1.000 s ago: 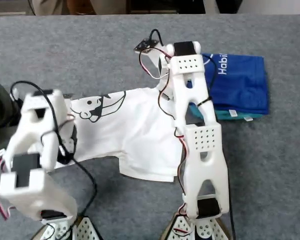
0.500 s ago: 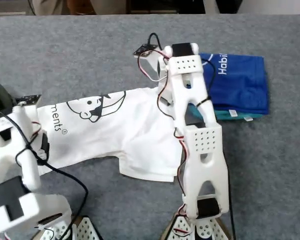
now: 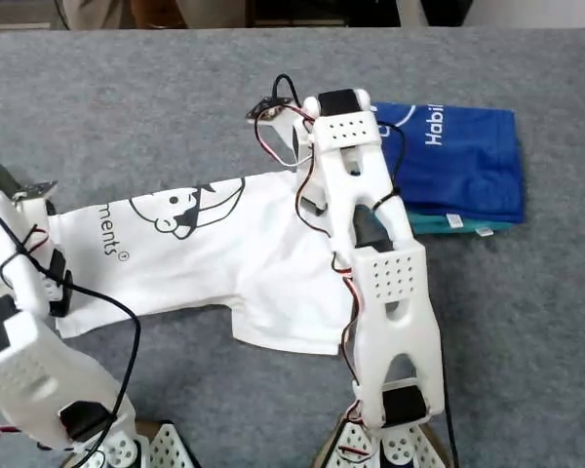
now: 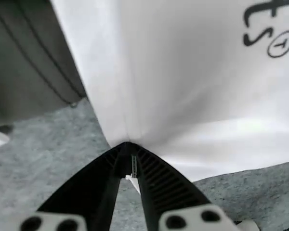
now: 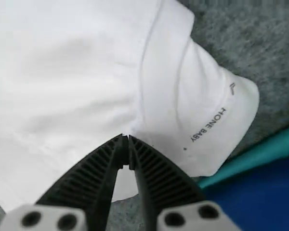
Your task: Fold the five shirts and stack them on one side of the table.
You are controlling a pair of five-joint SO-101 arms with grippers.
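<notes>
Left gripper (image 4: 127, 147) is pinching the white shirt (image 3: 234, 253) at its hem end, its black, ribbed, wedge-shaped fingers pressing together on a gathered fold of smooth cloth. At the shirt's opposite end, the right gripper (image 5: 124, 139) is clamping the fabric the same way, beside a rounded flap of cloth (small print is running along its edge). The shirt is lying spread and slightly rumpled on the grey, felt-like table (image 3: 127, 107). A folded blue shirt (image 3: 468, 156) is resting on a teal shirt (image 3: 448, 223) just beyond that end, the right arm crossing over their corner. A dark green garment (image 4: 24, 57) is lying crumpled just past the hem end.
</notes>
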